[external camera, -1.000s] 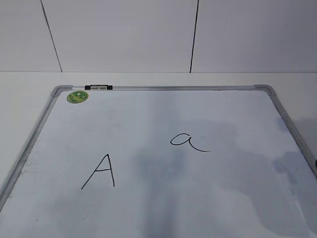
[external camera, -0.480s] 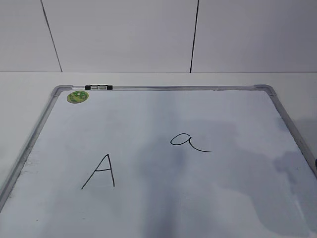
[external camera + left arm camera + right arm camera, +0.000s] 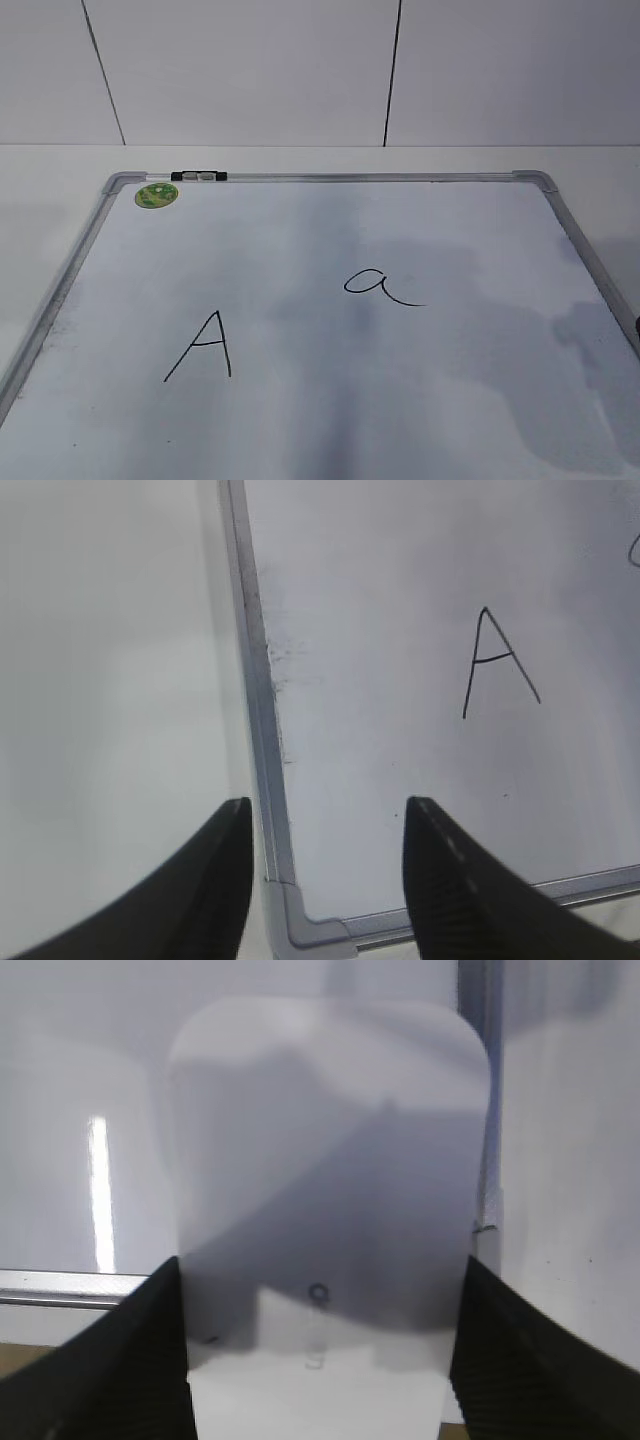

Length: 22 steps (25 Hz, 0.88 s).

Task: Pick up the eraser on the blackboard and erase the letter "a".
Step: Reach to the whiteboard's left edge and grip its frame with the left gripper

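The eraser [image 3: 325,1160], a white rounded block with small grey print, lies flat on the blackboard [image 3: 450,230] near a frame corner. My right gripper [image 3: 322,1270] holds it across its width, one black finger against each long side with no gap showing. The small cursive letter "a" [image 3: 375,284] is intact right of the board's centre. My left gripper [image 3: 328,815] stands open and empty above the board's near left corner [image 3: 300,920]. Neither arm nor the eraser shows in the exterior view.
A capital "A" [image 3: 205,347] is drawn left of the small letter. A round green sticker [image 3: 157,195] and a black-and-white clip [image 3: 199,176] sit at the far left of the frame. A pale tabletop [image 3: 110,680] surrounds the board, with a white wall behind.
Only soft grey shadows have shifted across the middle of the board. The letters and the board have not moved, and no arm has come into the exterior view.
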Each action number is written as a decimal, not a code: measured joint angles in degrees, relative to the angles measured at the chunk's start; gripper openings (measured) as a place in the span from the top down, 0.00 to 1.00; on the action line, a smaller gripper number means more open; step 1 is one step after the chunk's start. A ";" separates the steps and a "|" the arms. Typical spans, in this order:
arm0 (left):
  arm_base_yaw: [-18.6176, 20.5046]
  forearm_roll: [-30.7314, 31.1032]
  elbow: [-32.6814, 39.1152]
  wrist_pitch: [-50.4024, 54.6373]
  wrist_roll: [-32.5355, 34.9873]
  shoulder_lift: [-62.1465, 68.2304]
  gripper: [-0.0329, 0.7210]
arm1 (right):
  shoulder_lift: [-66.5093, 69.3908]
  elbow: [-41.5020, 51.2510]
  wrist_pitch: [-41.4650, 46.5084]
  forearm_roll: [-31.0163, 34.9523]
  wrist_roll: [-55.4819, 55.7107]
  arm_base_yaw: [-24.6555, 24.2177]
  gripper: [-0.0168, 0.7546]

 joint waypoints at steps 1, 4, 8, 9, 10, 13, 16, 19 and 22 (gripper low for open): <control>0.00 0.00 0.00 -0.54 0.00 2.81 0.46 | 0.00 0.00 -0.09 0.00 0.00 0.00 0.24; 0.00 -0.14 -0.09 -3.45 0.12 10.80 0.44 | 0.00 0.00 -0.13 0.00 0.00 0.00 0.24; 0.00 -0.14 -0.35 -7.39 0.72 20.75 0.44 | 0.00 0.00 -0.51 -0.10 0.00 0.00 0.24; 0.00 -0.14 -0.70 -7.94 1.43 23.24 0.44 | 0.00 0.00 -0.55 -0.22 0.00 0.00 0.24; 0.00 -0.14 -1.53 -8.18 2.08 25.63 0.44 | 0.00 0.00 -0.64 -0.22 0.00 0.00 0.24; 0.00 -0.24 -4.86 -8.80 2.73 31.67 0.44 | 0.00 0.00 -0.94 -0.35 0.00 0.00 0.24; 0.00 -0.18 -9.27 -9.14 2.96 36.65 0.44 | 0.00 0.00 -2.01 -0.35 0.00 0.00 0.24; 0.00 -0.27 -13.48 -9.35 3.05 41.02 0.44 | 0.00 0.00 -2.50 -0.35 0.00 0.00 0.24; 0.00 -0.27 -17.47 -9.35 3.05 45.51 0.46 | 0.00 0.00 -2.75 -0.35 0.00 0.00 0.24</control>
